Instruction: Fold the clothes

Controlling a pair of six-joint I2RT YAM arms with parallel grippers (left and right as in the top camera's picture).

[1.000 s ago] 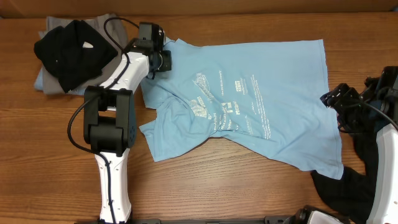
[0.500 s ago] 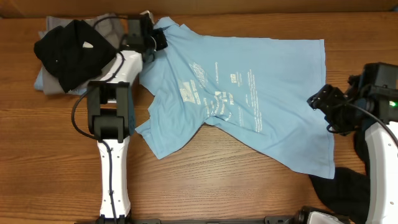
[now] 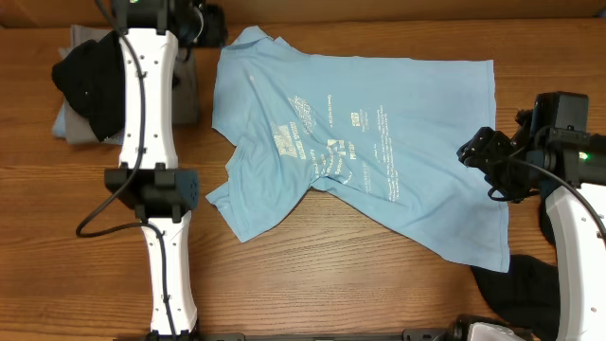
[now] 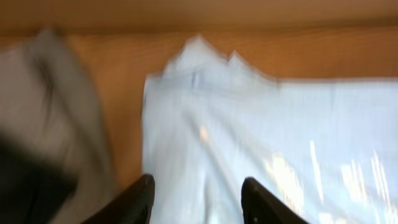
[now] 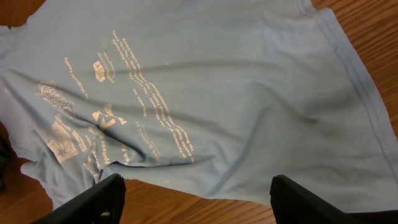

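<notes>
Blue T-shirt point(image 3: 407, 114) spread out, left arm point(image 3: 147, 95) outstretched

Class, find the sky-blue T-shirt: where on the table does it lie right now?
Overhead, the sky-blue T-shirt lies spread across the middle of the table, between the left arm and the right gripper by its right edge.

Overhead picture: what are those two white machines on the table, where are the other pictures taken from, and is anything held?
Those are two robot arms, each ending in a two-finger gripper. One camera looks down on the table; the other two sit on the wrists, so the dark prongs at the bottom are each arm's own fingers. A sky-blue T-shirt lies spread out, with a pile of black and grey clothes nearby. The left gripper and right gripper are both open, holding nothing.
</notes>
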